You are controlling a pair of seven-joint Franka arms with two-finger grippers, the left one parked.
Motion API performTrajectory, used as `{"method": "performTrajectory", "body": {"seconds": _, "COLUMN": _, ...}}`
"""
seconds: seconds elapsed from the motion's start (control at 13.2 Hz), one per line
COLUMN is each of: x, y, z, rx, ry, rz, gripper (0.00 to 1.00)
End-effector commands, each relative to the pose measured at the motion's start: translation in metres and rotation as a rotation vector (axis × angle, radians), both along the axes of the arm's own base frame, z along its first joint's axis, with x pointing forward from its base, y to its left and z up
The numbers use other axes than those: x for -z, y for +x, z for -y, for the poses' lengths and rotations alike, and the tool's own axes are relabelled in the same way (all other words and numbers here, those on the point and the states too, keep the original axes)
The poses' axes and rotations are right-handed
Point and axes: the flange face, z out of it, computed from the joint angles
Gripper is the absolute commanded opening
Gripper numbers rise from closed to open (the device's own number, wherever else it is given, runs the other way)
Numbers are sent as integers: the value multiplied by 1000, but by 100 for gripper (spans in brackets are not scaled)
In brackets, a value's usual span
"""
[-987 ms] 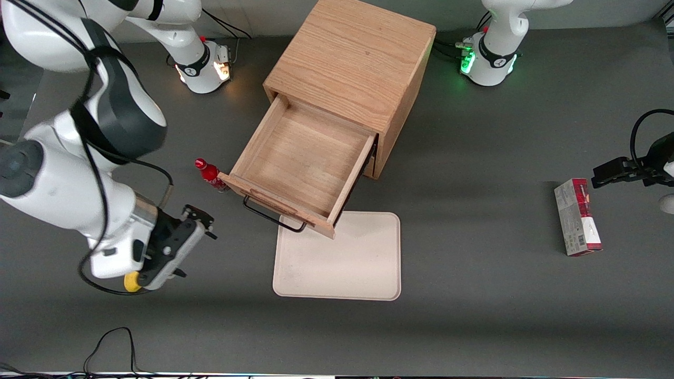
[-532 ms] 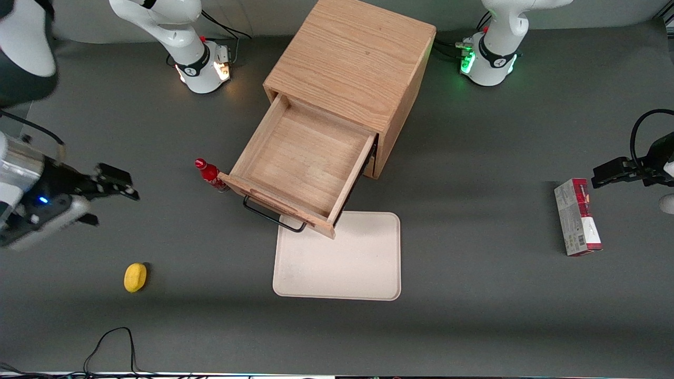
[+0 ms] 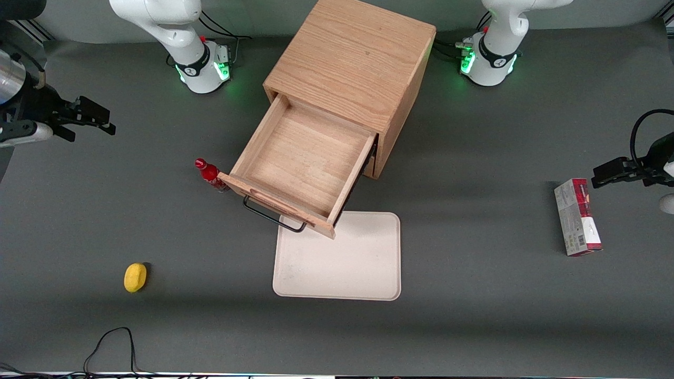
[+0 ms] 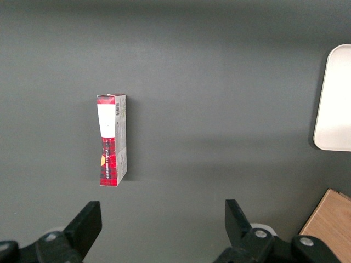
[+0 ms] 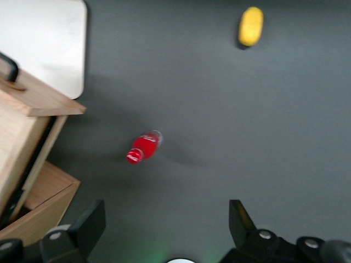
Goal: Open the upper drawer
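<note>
The upper drawer (image 3: 303, 168) of the light oak cabinet (image 3: 350, 60) stands pulled far out, its wood-grain box empty. Its thin black wire handle (image 3: 271, 217) hangs over the cream tray. The drawer's front corner and handle also show in the right wrist view (image 5: 33, 98). The lower drawer is hidden under it. My gripper (image 3: 89, 117) is open and empty, raised high at the working arm's end of the table, well away from the drawer; its black fingers (image 5: 90, 222) stand wide apart.
A small red bottle (image 3: 209, 175) stands beside the drawer's front corner. A yellow lemon-like object (image 3: 135, 277) lies nearer the front camera. A cream tray (image 3: 339, 258) lies in front of the drawer. A red and white box (image 3: 577, 217) lies toward the parked arm's end.
My gripper has swung up and away from near the yellow object toward the working arm's base. The drawer stays pulled out and has not moved.
</note>
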Motion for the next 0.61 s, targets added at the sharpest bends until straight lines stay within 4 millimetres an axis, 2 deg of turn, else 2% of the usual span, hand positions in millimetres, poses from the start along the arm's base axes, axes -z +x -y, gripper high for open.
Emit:
{"method": "performTrajectory", "body": {"seconds": 0.0, "x": 3, "y": -7, "z": -30, "rx": 120, "ry": -70, "rz": 20, "gripper": 100}}
{"method": "performTrajectory", "body": {"seconds": 0.15, "x": -4, "y": -2, "z": -31, "rx": 132, "ry": -61, "rz": 33, "gripper": 100}}
{"method": "performTrajectory", "body": {"seconds": 0.3, "x": -7, "y": 13, "z": -33, "rx": 128, "ry": -55, "rz": 31, "gripper": 100}}
{"method": "performTrajectory", "body": {"seconds": 0.53, "x": -4, "y": 14, "z": -32, "rx": 129, "ry": -50, "rz": 4, "gripper": 100}}
